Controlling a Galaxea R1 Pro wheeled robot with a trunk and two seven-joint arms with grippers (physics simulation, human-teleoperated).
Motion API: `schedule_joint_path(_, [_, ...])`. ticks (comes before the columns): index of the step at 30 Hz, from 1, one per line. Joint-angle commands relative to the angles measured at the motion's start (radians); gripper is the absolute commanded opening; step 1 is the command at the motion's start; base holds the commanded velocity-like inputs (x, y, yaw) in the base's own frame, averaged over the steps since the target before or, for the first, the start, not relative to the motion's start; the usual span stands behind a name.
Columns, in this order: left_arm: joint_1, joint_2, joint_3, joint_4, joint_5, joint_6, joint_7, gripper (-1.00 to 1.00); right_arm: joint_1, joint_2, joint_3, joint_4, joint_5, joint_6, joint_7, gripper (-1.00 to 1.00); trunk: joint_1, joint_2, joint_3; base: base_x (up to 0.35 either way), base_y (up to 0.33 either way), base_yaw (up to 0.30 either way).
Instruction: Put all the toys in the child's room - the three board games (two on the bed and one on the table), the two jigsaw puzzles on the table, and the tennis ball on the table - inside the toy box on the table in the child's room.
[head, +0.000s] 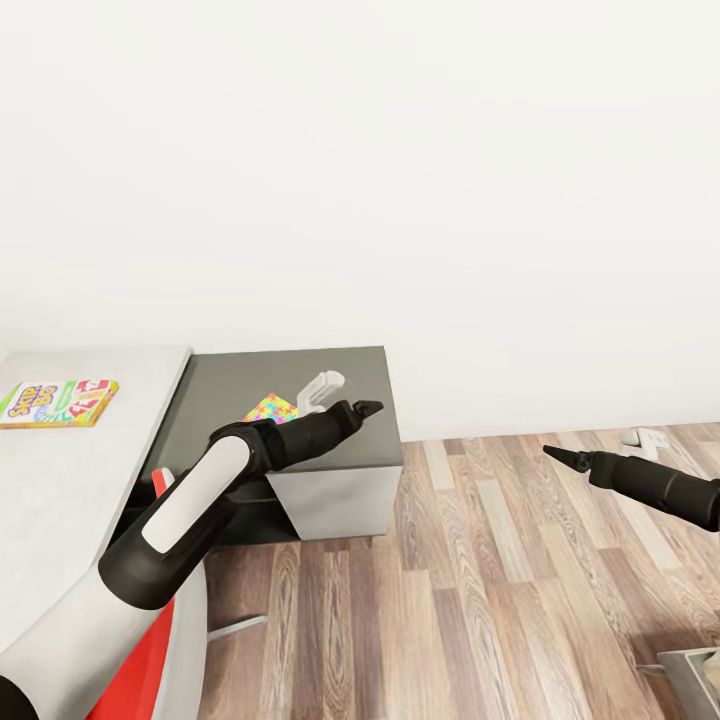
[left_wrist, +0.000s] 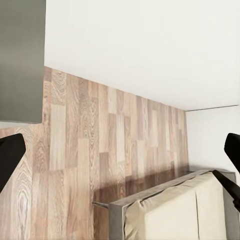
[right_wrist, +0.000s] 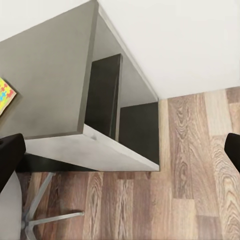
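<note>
Multicoloured jigsaw puzzle (head: 271, 408) lies flat on the tabletop (head: 230, 385), just behind the left pincer (head: 362, 409), the nearer one; both pincers stand wide, empty.

Your head cam sat high, looking forward and down at the white wall (head: 400, 150), with the surface (head: 300, 375) off to its left and plank floor (head: 480, 580) below. Your right wrist cam looked down on that same surface (right_wrist: 50, 85) end from fairly close, sharing the puzzle (right_wrist: 6, 95) corner and floor with the head view. Your left wrist cam faced across the floor (left_wrist: 90, 150) toward the bed (left_wrist: 175, 210), sharing little beyond floor and wall.
</note>
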Motion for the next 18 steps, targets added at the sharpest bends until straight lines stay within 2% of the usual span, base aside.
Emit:
schedule_joint_path(1, [-0.001, 0.0, -0.001, -0.001, 0.007, -0.001, 0.007, 1.0, -0.001, 0.0, -0.001, -0.001, 0.006, 0.008, 0.008, 1.0, 0.001, -0.002, -0.002, 0.013, 0.008, 0.0])
schedule_joint_path(11, [-0.002, 0.001, -0.002, -0.001, 0.007, 0.0, 0.006, 1.0, -0.001, 0.0, -0.002, -0.001, 0.006, 0.012, 0.008, 1.0, 0.001, -0.002, -0.002, 0.005, 0.002, 0.0])
schedule_joint_path(18, [-0.001, 0.001, -0.002, -0.001, 0.006, 0.0, 0.007, 1.0, -0.001, -0.001, -0.003, -0.001, 0.006, 0.012, 0.008, 1.0, 0.001, -0.002, -0.002, 0.079, -0.003, 0.0])
